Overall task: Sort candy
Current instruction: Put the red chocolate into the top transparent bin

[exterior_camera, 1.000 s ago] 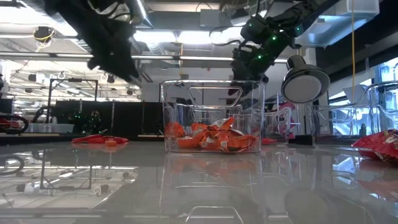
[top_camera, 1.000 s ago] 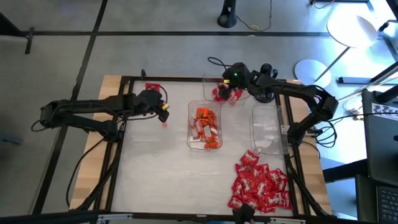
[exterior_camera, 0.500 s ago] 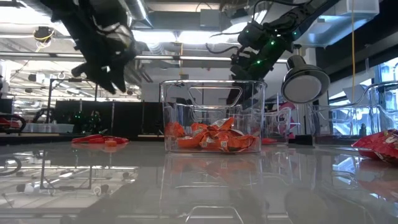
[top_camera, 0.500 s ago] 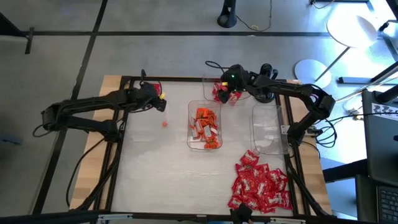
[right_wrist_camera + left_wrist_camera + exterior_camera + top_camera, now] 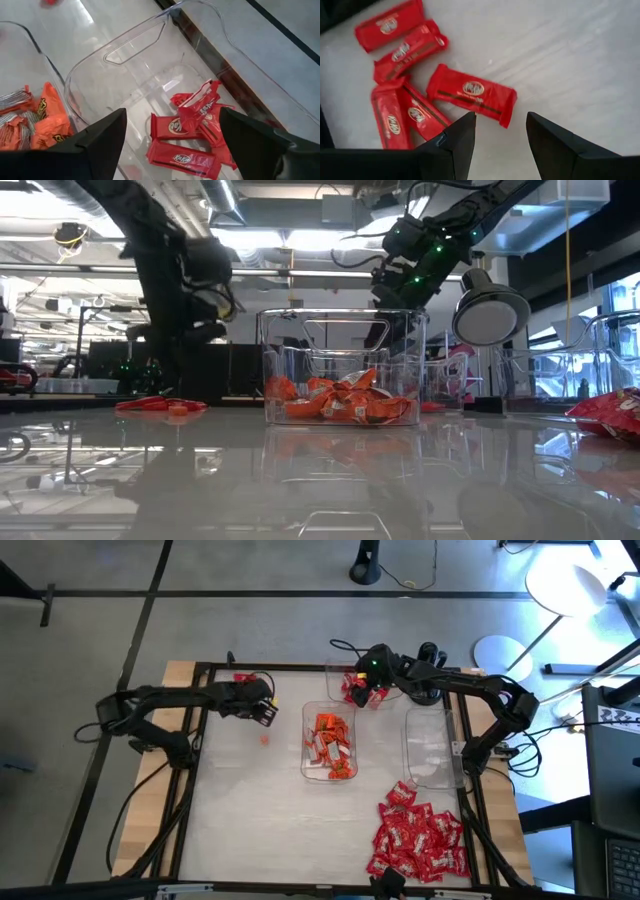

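Observation:
Several red candies with white marks [image 5: 470, 94] lie flat on the table by its far left corner [image 5: 245, 678]. My left gripper [image 5: 501, 131] hangs open just above them, pointing down, and shows in the high view [image 5: 264, 710]. One small candy [image 5: 265, 738] lies alone near it. My right gripper [image 5: 172, 127] is open above the far clear tray [image 5: 125, 50], which has a few red candies [image 5: 192, 135] on its floor. The middle tray [image 5: 306, 766] holds orange candies [image 5: 330, 745]. A big pile of red candies [image 5: 415, 840] lies at the near right.
A clear tray with nothing in it [image 5: 432, 745] stands right of the middle one. The table's black frame rail [image 5: 190, 790] runs along its left side. Bare tabletop [image 5: 250, 820] spreads over the near left. Beyond the far edge stand a lamp base and cables.
My left arm has drawn its elbow in, and its gripper has tipped from slanting to pointing down at the table while shifting slightly toward the far edge. The candies and trays have stayed in place.

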Available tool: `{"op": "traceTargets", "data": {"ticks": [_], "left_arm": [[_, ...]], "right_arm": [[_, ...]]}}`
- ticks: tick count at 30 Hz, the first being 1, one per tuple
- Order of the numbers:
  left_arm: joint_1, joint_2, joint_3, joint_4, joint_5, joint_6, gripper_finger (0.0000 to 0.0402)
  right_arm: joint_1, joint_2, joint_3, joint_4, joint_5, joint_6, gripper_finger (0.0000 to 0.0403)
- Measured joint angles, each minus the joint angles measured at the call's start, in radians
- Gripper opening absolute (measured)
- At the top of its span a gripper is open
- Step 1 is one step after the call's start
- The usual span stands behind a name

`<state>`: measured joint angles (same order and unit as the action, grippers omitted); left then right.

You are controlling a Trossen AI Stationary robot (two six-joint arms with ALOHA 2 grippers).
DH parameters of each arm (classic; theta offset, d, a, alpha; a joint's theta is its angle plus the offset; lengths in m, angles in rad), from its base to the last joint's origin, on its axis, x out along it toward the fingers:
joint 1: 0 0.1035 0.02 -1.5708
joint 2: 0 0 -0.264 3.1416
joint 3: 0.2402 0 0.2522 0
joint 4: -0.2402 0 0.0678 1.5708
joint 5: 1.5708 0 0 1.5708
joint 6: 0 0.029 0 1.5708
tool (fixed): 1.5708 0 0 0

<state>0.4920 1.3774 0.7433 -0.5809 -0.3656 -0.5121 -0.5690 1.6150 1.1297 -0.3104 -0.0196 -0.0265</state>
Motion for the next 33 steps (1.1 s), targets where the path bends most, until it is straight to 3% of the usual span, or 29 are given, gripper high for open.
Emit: {"op": "traceTargets", "data": {"ticks": [10,21,30,33], "left_arm": [[-0.007,0.156,0.000,0.136,-0.002,0.080,0.0164],[-0.006,0.224,0.003,0.152,-0.055,0.123,0.0112],[-0.006,0.224,0.002,0.152,-0.076,0.149,0.0013],[-0.013,0.219,0.002,0.152,-0.073,0.150,0.0008]], "right_arm": [[0.000,0.000,0.000,0.001,0.000,0.000,0.0315],[0.000,0.000,0.000,0.001,0.000,-0.004,0.0315],[0.000,0.000,0.000,0.001,0.000,-0.004,0.0315],[0.000,0.000,0.000,-0.002,0.000,-0.004,0.0315]]}}
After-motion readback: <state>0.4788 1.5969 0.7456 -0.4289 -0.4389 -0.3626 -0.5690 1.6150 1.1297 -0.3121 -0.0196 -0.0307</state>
